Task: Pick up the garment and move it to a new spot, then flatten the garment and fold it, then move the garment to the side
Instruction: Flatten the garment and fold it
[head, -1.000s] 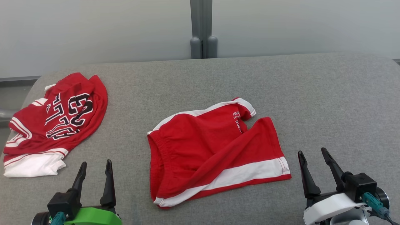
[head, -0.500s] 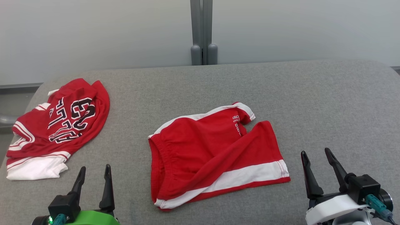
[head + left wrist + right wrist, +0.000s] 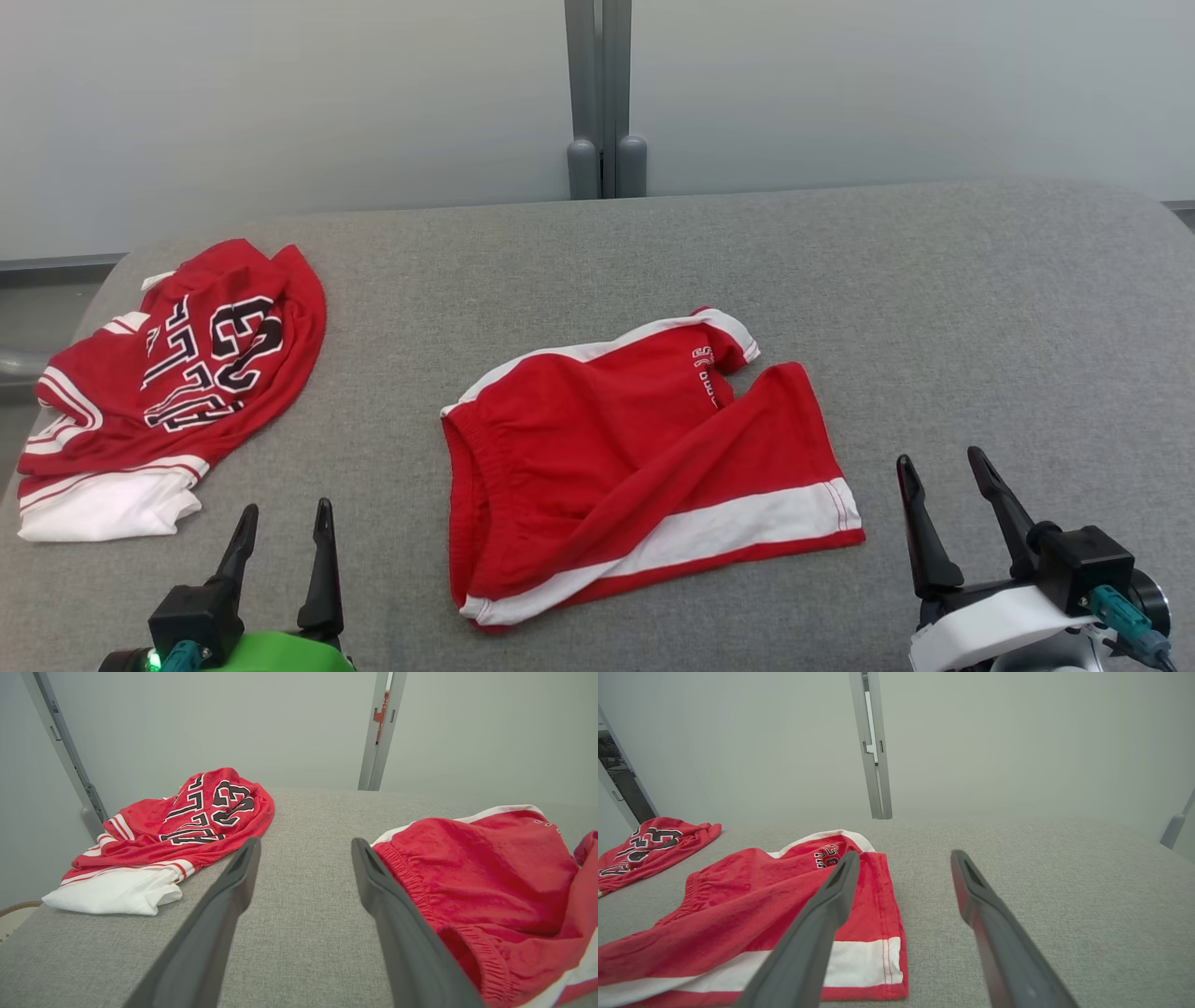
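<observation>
The garment, a pair of red shorts (image 3: 625, 448) with white trim, lies rumpled at the middle of the grey padded table (image 3: 980, 308), one leg folded across the other. My left gripper (image 3: 287, 506) stands open near the front edge, left of the shorts' waistband (image 3: 411, 882) and apart from it. My right gripper (image 3: 938, 455) stands open just right of the white-striped hem (image 3: 868, 963). In the left wrist view the left gripper (image 3: 306, 840) has bare table between its fingers, and the right gripper (image 3: 905, 852) is likewise empty.
A red jersey (image 3: 177, 373) with black-and-white lettering and a white hem lies bunched at the table's left edge. Bare grey surface spreads to the right and behind the shorts. A grey post (image 3: 602, 93) stands against the pale wall behind the table.
The whole head view has shifted slightly downward, so the camera moved. Both garments lie as before, and both grippers stay open in about the same places.
</observation>
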Controlling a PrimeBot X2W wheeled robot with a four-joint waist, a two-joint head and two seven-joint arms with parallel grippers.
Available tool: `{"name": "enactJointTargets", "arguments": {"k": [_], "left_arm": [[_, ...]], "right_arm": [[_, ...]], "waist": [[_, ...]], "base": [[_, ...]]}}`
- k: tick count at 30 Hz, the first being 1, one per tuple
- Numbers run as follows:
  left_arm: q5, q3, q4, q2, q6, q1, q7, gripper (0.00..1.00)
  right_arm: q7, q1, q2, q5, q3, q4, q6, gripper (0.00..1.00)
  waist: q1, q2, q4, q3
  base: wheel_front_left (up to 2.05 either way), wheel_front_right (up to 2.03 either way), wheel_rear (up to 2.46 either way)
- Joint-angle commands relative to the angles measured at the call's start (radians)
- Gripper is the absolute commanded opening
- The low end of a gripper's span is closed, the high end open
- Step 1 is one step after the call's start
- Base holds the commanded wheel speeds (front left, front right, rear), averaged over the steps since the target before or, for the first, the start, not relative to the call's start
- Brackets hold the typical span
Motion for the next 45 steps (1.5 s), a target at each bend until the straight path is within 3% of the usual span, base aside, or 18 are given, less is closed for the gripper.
{"name": "enactJointTargets", "arguments": {"k": [1, 35, 45], "left_arm": [[0.002, -0.001, 0.005, 0.007, 0.004, -0.005, 0.0, 1.0], [-0.02, -0.028, -0.003, 0.017, 0.019, -0.001, 0.0, 1.0], [-0.021, -0.124, 0.034, 0.026, 0.0, -0.019, 0.0, 1.0]], "right_arm": [[-0.003, 0.008, 0.002, -0.006, 0.002, 0.003, -0.001, 1.0], [-0.003, -0.006, 0.003, -0.001, 0.006, 0.034, -0.001, 1.0], [-0.003, -0.052, -0.031, 0.001, 0.038, 0.14, -0.001, 1.0]], "waist": [[0.0, 0.0, 0.0, 0.001], [0.0, 0.0, 0.004, 0.007], [0.0, 0.0, 0.013, 0.024]], "base": [[0.0, 0.0, 0.0], [0.0, 0.0, 0.0], [0.0, 0.0, 0.0]]}}
